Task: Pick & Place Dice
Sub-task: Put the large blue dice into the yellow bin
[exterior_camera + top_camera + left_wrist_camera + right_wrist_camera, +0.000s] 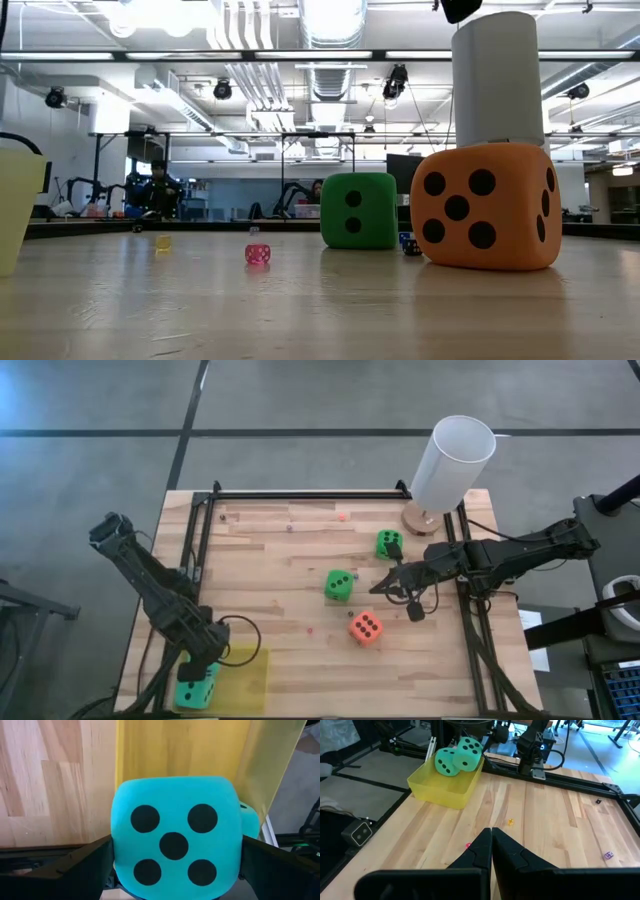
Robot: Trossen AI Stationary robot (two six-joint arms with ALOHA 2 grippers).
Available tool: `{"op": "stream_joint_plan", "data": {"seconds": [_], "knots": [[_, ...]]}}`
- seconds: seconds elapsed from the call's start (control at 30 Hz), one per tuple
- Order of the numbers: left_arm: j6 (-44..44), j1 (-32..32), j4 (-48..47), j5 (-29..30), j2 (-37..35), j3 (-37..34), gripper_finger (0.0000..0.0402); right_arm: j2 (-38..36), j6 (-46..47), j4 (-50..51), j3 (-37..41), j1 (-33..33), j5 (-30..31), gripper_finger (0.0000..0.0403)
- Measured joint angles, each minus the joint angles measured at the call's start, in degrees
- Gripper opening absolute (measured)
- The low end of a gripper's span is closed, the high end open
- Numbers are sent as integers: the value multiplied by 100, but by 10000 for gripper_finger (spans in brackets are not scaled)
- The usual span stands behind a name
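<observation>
My left gripper [196, 682]: jaws spread wide, one finger either side of a teal die [174, 837] over the yellow bin [250, 672] at the table's near left corner.
Second teal die [444, 762]: in that bin too.
Other dice: two green [339, 584] [389, 543], one orange-red [365, 628], mid-table.
My right gripper [382, 586]: fingers pressed together, empty, between the green dice.
White cylinder [452, 462]: far right corner.
</observation>
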State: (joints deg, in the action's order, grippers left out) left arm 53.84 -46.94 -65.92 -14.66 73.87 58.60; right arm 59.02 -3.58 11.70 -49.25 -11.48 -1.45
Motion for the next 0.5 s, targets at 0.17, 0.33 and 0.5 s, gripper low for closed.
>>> {"op": "stream_joint_plan", "data": {"seconds": [0.17,0.33,0.5], "knots": [[2,0,-1,0,0,-1,400,0,6,0,0,1,0,8],[2,4,-10,0,-11,-1,400,0,11,0,0,0,-1,8],[-366,3,-35,155,-72,-4,400,0,12,0,0,0,-2,8]]}}
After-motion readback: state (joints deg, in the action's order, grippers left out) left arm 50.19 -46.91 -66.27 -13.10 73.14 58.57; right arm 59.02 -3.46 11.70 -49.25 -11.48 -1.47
